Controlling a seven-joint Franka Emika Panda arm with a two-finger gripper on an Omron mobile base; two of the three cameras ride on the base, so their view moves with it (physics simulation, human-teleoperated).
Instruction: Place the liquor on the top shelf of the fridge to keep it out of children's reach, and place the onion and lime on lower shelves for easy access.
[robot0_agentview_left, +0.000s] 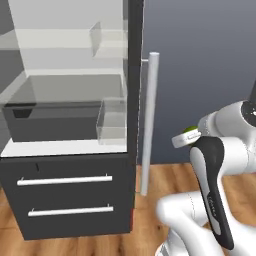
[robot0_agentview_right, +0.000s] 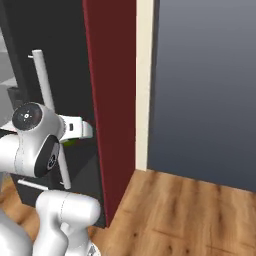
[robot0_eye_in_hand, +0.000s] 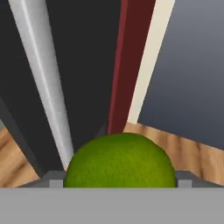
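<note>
So the lime (robot0_eye_in_hand: 119, 161) is seen pinched in the gripper (robot0_eye_in_hand: 119, 177), its green top filling the space between the finger tips in the hand view. In the left base view a sliver of that same lime (robot0_agentview_left: 190, 131) is spotted at the hand, just right of the fridge's (robot0_agentview_left: 65, 200) long silver bar handle (robot0_agentview_left: 149, 122), in front of the open door. The door's red edge (robot0_agentview_right: 111, 100) is seen close beside the hand in the right base view. Inside, pale glass shelves (robot0_agentview_left: 55, 39), clear bins (robot0_agentview_left: 112, 123) and two dark drawers (robot0_agentview_left: 67, 192) are shown above the wooden floor (robot0_agentview_right: 185, 215).
</note>
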